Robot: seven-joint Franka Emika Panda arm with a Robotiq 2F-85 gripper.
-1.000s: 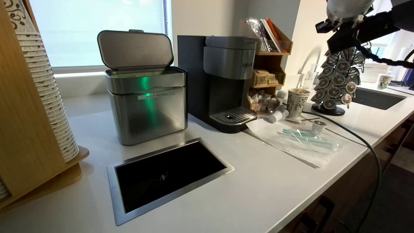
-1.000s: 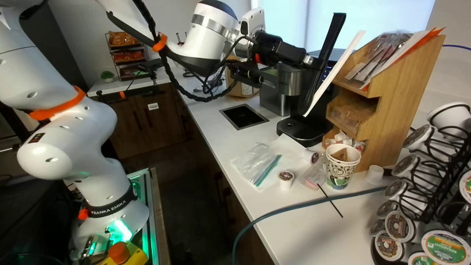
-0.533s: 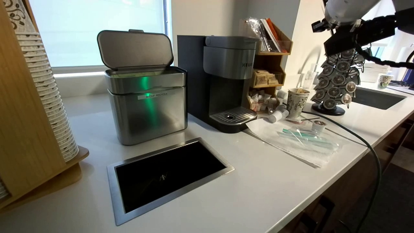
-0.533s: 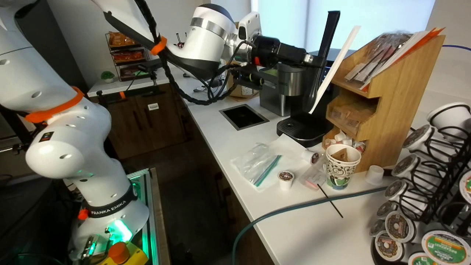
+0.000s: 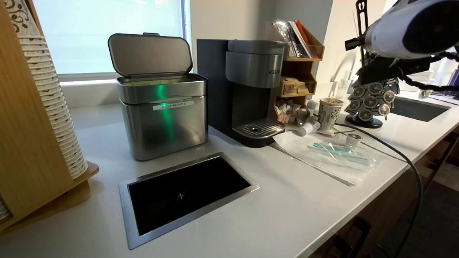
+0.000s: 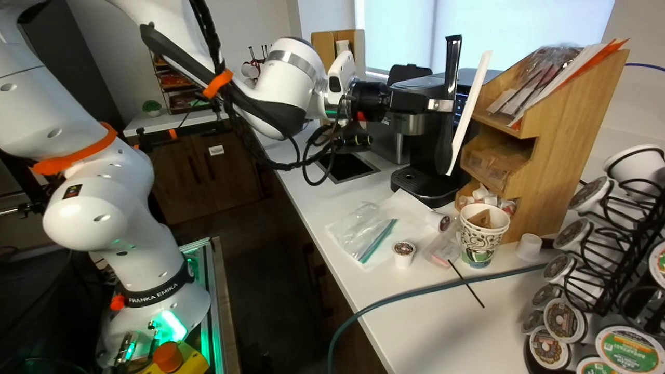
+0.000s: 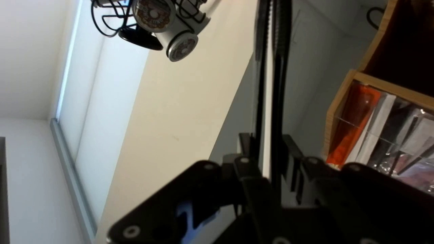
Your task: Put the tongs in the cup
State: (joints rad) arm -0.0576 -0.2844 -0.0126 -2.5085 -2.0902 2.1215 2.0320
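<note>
My gripper (image 6: 440, 105) is pinched on the tongs (image 6: 447, 130); the wrist view has my fingers (image 7: 244, 169) on both sides of them. Picking up is done; I'd log this as the carry, placing not yet done. Tongs near upright in my hold, sticking out above and below my grip. Slim white strip (image 6: 469, 111) right alongside, also visible between the dark lengths in the wrist view; can't tell whether it belongs to the tongs. Wooden organiser (image 6: 576, 130) near, to one side of me. Lower than me and off to one side in both exterior views: the cup (image 6: 482, 243), upright on the counter (image 6: 431, 322) by the organiser's foot. Tongs' bottom end looks higher than the rim and apart from it. Something brown (image 6: 481, 218) sits in the cup, might crowd the opening. Next move, my read: shift sideways over the cup at this height, line the bottom end up with the mouth, lower straight, loosen only once the end is well inside. Tongs are long against that cup, so tipping is a real risk; release gently. Single pod (image 6: 404, 253) stands near the cup, and the pod rack (image 5: 364, 123) is well apart from me, beyond the cup; don't overshoot into it.
</note>
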